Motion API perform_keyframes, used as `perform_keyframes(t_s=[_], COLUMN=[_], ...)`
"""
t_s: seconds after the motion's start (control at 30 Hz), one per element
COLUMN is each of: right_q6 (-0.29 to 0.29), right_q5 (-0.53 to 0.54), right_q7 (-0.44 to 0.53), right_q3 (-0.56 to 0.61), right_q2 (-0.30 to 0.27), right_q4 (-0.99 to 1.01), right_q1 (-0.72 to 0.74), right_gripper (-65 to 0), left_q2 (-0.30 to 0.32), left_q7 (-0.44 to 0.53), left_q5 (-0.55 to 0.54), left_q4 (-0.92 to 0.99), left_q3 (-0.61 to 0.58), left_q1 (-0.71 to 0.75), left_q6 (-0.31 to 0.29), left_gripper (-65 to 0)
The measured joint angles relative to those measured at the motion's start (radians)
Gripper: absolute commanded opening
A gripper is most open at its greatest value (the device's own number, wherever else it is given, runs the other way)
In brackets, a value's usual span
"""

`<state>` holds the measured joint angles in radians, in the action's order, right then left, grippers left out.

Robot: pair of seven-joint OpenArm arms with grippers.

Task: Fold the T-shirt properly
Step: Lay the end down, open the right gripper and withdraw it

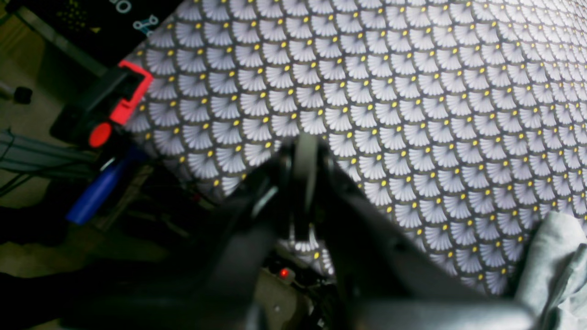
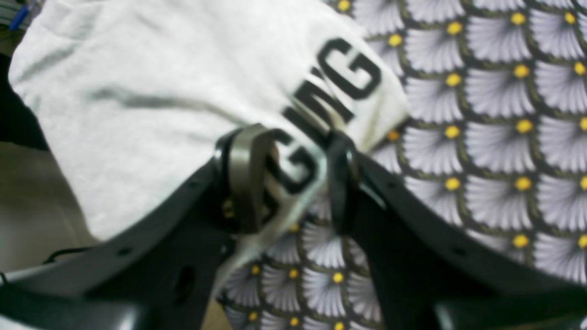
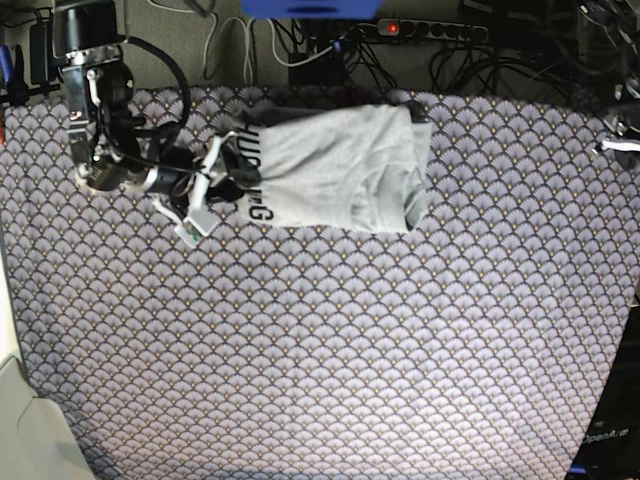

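The pale grey T-shirt [image 3: 340,165] lies loosely folded at the far middle of the table, its black lettering [image 3: 252,175] along its left edge. My right gripper [image 3: 212,192] is at that lettered edge. In the right wrist view its fingers [image 2: 247,178] stand apart, open, with the lettered edge of the T-shirt [image 2: 151,105] between them [image 2: 293,174]. My left gripper [image 1: 305,151] is shut with nothing in it, high over the patterned cloth near a table corner. A bit of the T-shirt [image 1: 557,266] shows at the lower right of the left wrist view.
A purple-grey fan-patterned table cloth [image 3: 320,350] covers the table. A red and black clamp [image 1: 114,103] and a blue handle [image 1: 98,192] sit at the table corner by my left gripper. Cables and a power strip [image 3: 420,30] run behind the far edge.
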<state>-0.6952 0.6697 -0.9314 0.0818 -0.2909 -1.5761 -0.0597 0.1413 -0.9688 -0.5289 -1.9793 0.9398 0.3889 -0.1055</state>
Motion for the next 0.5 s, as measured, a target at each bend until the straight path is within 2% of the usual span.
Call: perform_keyframes(t_s=[0.5], right_q6=[0.008], right_q5=[-0.01], right_q7=[-0.006], right_q3=[0.044], right_q2=[0.051], right_q4=[-0.098], right_q1=[-0.074], right_gripper=[-41.1], left_q2=[0.0], left_q7=[0.0], left_q5=[0.0], left_q4=[0.0], left_q3=[-0.001], left_q1=[-0.016], left_q6=[0.0], left_gripper=[-64.6])
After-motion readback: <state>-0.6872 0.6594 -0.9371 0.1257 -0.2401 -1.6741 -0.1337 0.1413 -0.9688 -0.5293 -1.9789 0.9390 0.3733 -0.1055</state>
